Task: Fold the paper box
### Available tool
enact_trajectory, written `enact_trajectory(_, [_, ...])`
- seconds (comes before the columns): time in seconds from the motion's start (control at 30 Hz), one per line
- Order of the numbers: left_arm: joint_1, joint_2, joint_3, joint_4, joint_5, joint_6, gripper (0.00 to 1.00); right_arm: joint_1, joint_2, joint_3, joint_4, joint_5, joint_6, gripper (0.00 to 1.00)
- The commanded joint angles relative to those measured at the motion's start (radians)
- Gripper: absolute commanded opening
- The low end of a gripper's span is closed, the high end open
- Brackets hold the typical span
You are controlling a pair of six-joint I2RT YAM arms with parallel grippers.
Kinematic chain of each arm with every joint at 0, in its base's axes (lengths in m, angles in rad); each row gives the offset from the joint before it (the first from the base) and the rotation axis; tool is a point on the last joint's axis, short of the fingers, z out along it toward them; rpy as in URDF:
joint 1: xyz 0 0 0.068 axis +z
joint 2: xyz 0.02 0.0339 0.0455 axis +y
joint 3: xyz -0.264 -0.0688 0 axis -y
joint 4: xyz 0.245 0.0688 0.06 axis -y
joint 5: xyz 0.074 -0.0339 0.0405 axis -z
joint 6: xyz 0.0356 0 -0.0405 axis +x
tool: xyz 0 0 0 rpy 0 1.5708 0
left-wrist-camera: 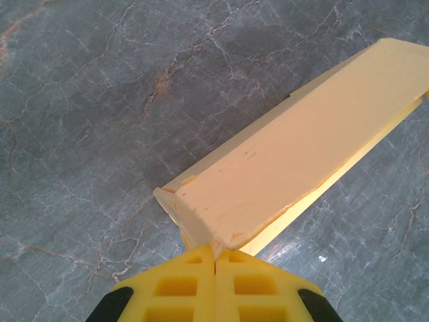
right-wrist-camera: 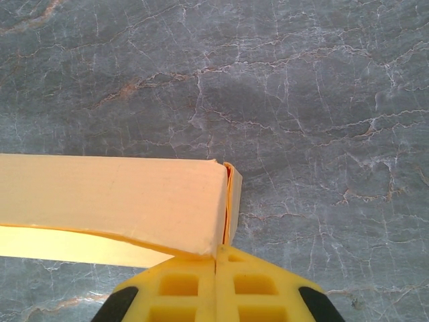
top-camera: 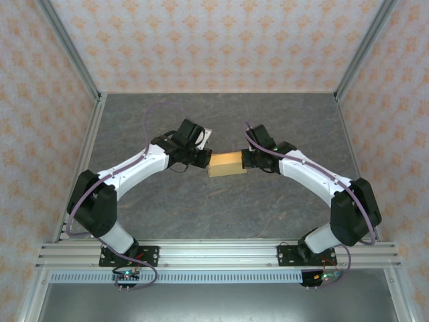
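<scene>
The left arm (top-camera: 127, 171) and right arm (top-camera: 315, 171) bow outward from bases at 7 and 5 o'clock, converging at centre. The left end effector (top-camera: 204, 159) points toward 3 o'clock and the right end effector (top-camera: 247, 159) toward 9, each pinched shut on the paper box (top-camera: 226, 164).
</scene>
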Motion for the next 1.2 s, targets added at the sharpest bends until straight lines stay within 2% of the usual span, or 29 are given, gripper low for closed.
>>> enact_trajectory(0.0, [-0.004, 0.021, 0.039, -0.019, 0.048, -0.049, 0.0, 0.014, -0.018, -0.006, 0.01, 0.007, 0.009, 0.0])
enact_trajectory(0.73, [0.06, 0.06, 0.035, 0.049, 0.238, -0.226, 0.0, 0.016, -0.01, -0.013, -0.003, 0.024, 0.001, 0.0])
enact_trajectory(1.17, [0.116, 0.058, 0.017, 0.106, 0.359, -0.285, 0.0, 0.016, 0.006, -0.014, -0.018, 0.045, -0.01, 0.0])
